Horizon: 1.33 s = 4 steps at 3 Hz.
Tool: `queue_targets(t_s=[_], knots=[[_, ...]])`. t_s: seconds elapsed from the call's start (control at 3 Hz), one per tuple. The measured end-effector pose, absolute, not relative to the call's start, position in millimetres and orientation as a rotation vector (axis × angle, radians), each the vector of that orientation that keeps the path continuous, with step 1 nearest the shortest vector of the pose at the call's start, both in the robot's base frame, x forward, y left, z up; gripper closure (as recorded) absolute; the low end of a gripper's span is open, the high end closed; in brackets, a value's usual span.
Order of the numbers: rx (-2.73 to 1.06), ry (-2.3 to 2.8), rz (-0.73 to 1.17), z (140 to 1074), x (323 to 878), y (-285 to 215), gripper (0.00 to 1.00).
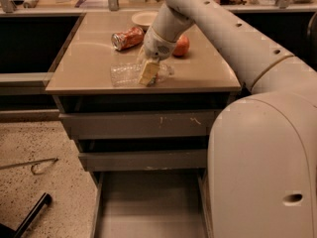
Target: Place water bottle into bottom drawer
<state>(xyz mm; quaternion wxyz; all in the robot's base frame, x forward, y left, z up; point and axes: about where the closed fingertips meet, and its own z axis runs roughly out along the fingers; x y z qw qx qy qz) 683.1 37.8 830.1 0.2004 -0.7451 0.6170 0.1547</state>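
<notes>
The water bottle (124, 75), clear ribbed plastic, lies on its side near the front edge of the tan counter top (84, 68). My gripper (148, 74) reaches down from the arm onto the bottle's right part, and its tan tip covers the front of the bottle. The bottom drawer (148, 207) is pulled out below, with a flat grey floor that holds nothing.
A crushed red soda can (128, 37), an orange-red fruit (182, 46) and a white bowl (145, 19) sit behind the bottle. The scratched top drawer (143, 124) and middle drawer (143, 160) are closed. My white body (262, 167) fills the right. A metal hook (34, 165) lies on the floor.
</notes>
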Motion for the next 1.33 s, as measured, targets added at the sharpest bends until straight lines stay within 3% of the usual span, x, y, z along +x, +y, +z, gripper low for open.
queue_targets(t_s=[0.33,0.67,1.0,1.33], knots=[[-2.021,1.752,0.380,845,672,26,0.88],[-1.815,1.781,0.248,906,632,2,1.00],[-1.666,1.774,0.185,937,583,-6,1.00],[-1.651,1.820,0.167,910,569,-22,1.00]])
